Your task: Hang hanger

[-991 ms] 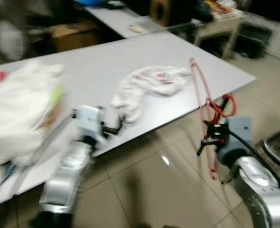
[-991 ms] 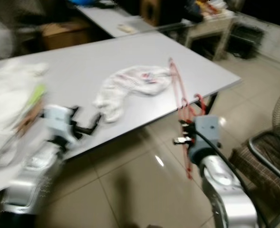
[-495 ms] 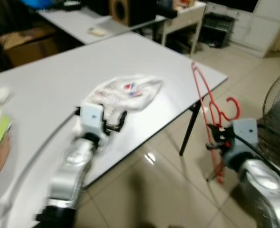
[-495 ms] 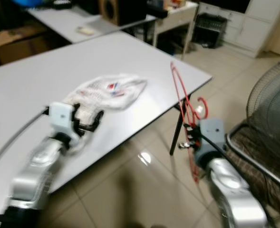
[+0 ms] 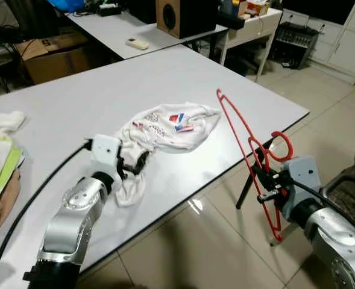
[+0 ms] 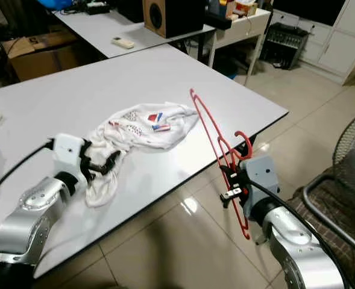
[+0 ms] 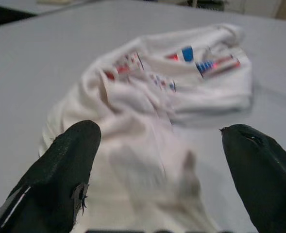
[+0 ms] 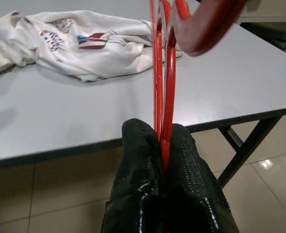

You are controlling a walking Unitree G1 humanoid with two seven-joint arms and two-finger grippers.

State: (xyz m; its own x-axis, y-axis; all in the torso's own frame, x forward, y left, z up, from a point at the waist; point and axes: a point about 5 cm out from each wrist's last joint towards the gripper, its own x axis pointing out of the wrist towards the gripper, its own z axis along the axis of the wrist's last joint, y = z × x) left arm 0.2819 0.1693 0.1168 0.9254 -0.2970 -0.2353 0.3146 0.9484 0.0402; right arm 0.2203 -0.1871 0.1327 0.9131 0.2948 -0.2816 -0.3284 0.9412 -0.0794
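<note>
garment (image 7: 172,97): blurred near the lens | hanger (image 8: 164,73): top cut off by frame edge

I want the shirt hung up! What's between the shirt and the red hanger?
Only bare grey table between the white shirt and red hanger, in the left eye view.

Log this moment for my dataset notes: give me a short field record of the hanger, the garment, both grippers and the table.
hanger: red hanger, held off the table's near edge, over the floor, hook toward the robot
right gripper: right gripper shut on the hanger's wires
garment: white shirt with small flag prints, crumpled flat on the table
left gripper: left gripper open, fingers spread over the shirt's near end
table: white table, shirt near its middle
task state: shirt not on hanger, hanger not yet hung
</note>
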